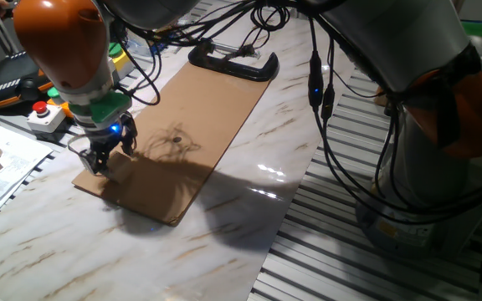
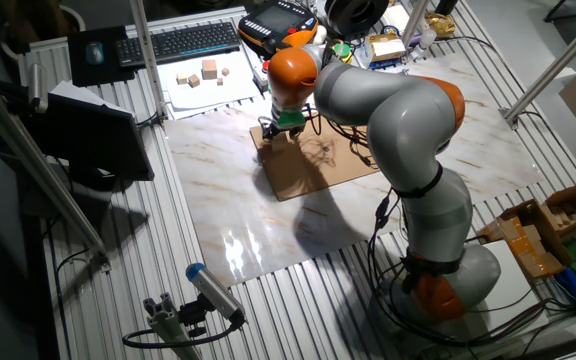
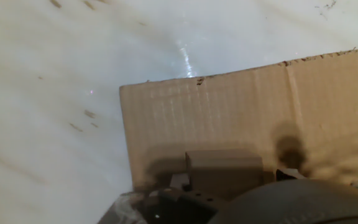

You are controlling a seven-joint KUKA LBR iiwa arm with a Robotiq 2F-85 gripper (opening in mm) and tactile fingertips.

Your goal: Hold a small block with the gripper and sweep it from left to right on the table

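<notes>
Gripper [image 1: 100, 156] low over near corner of cardboard sheet [image 1: 192, 125], fingers open above small block [image 3: 224, 167], seen in hand view at 6 o'clock, resting on cardboard. Sheet lies on marble table [image 1: 249, 221]. Black C-clamp [image 1: 233, 63] at sheet's far end, about 1 o'clock from gripper. Red button box [image 1: 47, 114] at 10 o'clock, off table edge.

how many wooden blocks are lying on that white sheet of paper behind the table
About 5 loose blocks show on the white paper in the other fixed view, clustered near the keyboard; more may be hidden elsewhere.
</notes>
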